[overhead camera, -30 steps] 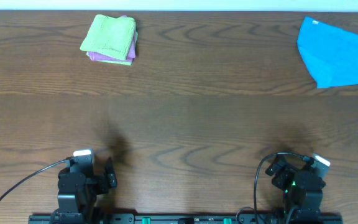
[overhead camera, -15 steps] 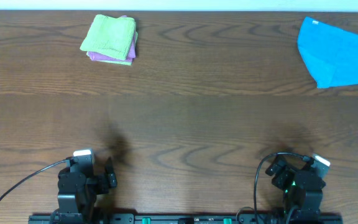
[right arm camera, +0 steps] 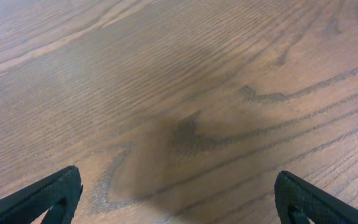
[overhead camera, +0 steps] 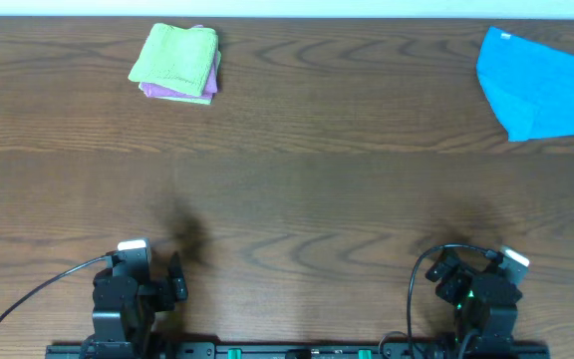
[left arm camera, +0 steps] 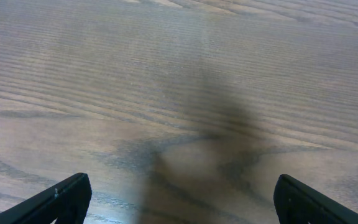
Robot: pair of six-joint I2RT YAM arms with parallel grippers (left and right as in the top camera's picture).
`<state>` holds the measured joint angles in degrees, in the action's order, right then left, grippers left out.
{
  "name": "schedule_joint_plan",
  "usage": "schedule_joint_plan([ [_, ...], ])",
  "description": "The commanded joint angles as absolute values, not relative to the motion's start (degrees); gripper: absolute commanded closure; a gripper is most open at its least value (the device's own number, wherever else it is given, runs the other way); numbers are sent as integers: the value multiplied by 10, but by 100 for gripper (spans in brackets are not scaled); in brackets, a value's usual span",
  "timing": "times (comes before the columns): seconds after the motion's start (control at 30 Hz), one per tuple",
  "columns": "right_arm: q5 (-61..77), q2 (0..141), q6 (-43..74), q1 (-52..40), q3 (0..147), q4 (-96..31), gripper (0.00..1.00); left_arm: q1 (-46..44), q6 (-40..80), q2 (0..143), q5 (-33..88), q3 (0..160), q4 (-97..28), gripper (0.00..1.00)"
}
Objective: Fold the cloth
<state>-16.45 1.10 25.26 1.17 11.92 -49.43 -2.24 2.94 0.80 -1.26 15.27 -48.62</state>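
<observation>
The cloth, bright blue, is lying at the far right corner of the table. It is spread in a loose, uneven shape, and its right part is running out of the overhead picture. A small white tag is showing at its upper left edge, and nothing is touching the cloth. Well apart from it, towards the far left of the table, a green cloth is sitting folded on top of a purple cloth, whose edge is peeking out along the near and right sides.

Both arms are sitting at the near edge, well away from all three cloths. The left arm is resting with a black cable looping off to its left. The left gripper is hanging released over bare wood, holding nothing, with its dark fingers standing wide apart at the bottom corners of the wrist view. The right arm is sitting the same way. The right gripper is also spread wide and empty, its fingers framing a soft shadow on the wood grain.

Compared with a second ago, nothing is moving. The blue cloth is keeping its spot and shape, the folded pair is staying put, and both arms are remaining parked with their jaws just as wide.
</observation>
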Motion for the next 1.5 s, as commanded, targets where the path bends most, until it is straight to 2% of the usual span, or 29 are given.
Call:
schedule_joint_plan([
  [0.0,-169,8,259,14,114,-496,1,-18,25,2,-10,132,-511,5],
  [1.17,-169,8,259,14,114,-474,1,-18,25,2,-10,132,-511,5],
  [1.33,-118,8,259,14,116,-432,1,-18,25,2,-10,132,-511,5],
  [1.47,-24,30,259,22,134,-400,1,-18,25,2,-10,132,-511,5],
])
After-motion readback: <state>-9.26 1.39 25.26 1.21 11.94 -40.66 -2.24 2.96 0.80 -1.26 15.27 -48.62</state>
